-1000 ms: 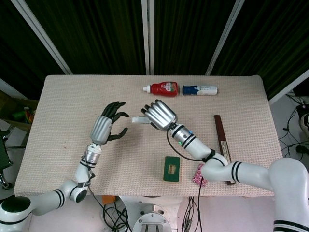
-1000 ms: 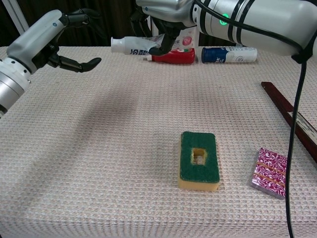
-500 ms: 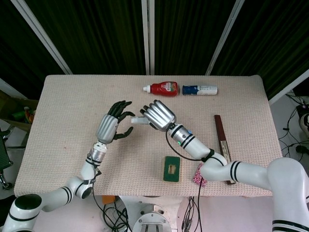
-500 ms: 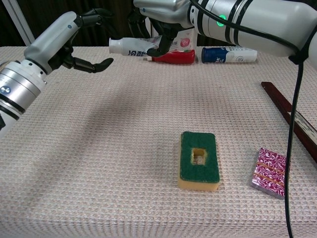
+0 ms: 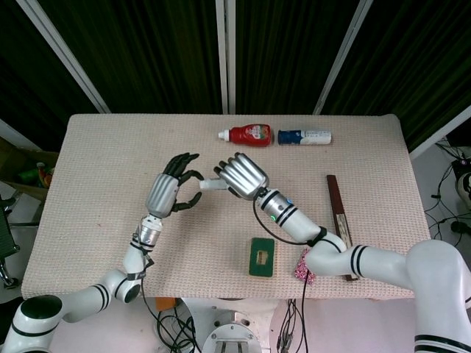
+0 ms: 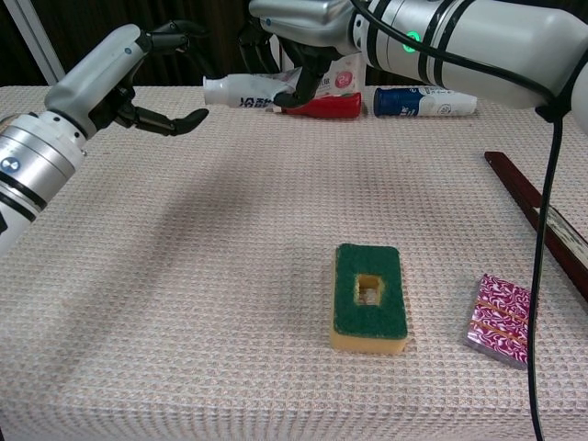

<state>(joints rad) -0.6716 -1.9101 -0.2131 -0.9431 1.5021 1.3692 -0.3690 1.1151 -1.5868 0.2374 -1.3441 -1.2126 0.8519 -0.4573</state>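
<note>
Left hand has closed in from the left over the last second and now sits just beside the white tube; the right hand barely shifts. Right hand holds the tube clamped under curled fingers, lifted off the cloth, cap end pointing at the left hand. In the chest view the tube lies roughly level, its tip close to the left hand's upper fingers; I can't tell if they touch. Left hand's fingers are spread, thumb well below the others, nothing in them.

Progress, as I judge it: pickup is done and the tube is presented mid-air. What looks left is the left hand's grasp and the right hand's release, if this is a handover.

Room: both hands work over the middle of the table, well away from every edge. Red bottle and blue-and-white bottle lie side by side near the far edge, behind the right hand but apart from it. Green sponge, patterned pink packet and the dark wooden stick are toward the near and right edges, well apart from the exchange. Open cloth to the left and front of the left hand.
</note>
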